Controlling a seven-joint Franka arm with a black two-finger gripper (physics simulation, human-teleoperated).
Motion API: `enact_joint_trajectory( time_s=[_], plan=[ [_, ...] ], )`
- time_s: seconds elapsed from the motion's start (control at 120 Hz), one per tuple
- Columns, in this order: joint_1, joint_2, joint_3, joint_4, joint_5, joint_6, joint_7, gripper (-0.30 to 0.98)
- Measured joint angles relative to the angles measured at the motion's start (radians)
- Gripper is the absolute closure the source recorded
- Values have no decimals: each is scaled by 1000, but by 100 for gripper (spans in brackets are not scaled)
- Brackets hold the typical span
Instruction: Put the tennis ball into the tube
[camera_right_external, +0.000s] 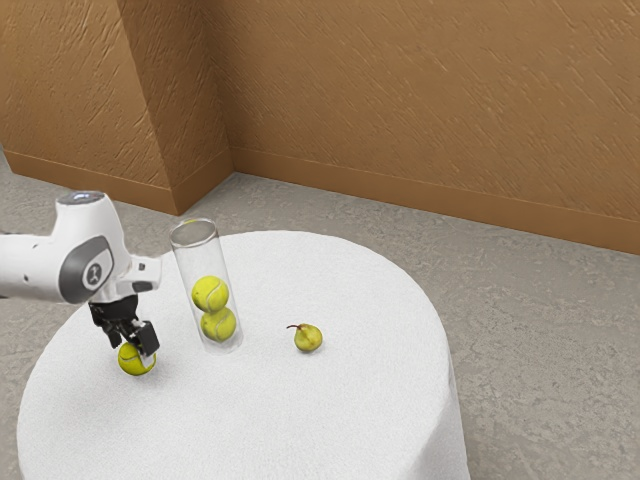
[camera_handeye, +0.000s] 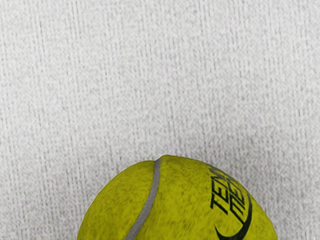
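Note:
My black gripper (camera_right_external: 133, 351) is low over the tabletop, down around a yellow-green tennis ball (camera_right_external: 131, 362) near the table edge on the exterior view's left. Part of the gripper hides the ball's upper side; whether it grips the ball cannot be made out. At the wrist view's lower edge the same ball (camera_handeye: 175, 200) looms large, with a grey seam and dark lettering. The clear tube (camera_right_external: 203, 253) stands with its rim up, to the exterior view's right of the gripper, and two tennis balls are stacked in its lower part.
A greenish pear (camera_right_external: 309, 339) with a brown stem lies on the round white-clothed table (camera_right_external: 330, 410), farther to the exterior view's right than the tube. Brown walls (camera_right_external: 420, 110) rise beyond the grey floor.

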Motion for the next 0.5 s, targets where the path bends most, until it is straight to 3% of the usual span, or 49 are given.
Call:
enact_joint_trajectory(
  time_s=[0.275, 0.433, 0.5],
  plan=[
    [1, 34, -1, 1, -38, 7, 8, 1],
    [1, 35, -3, 3, -46, 10, 12, 24],
    [1, 35, -3, 4, -46, 11, 13, 26]
  ],
)
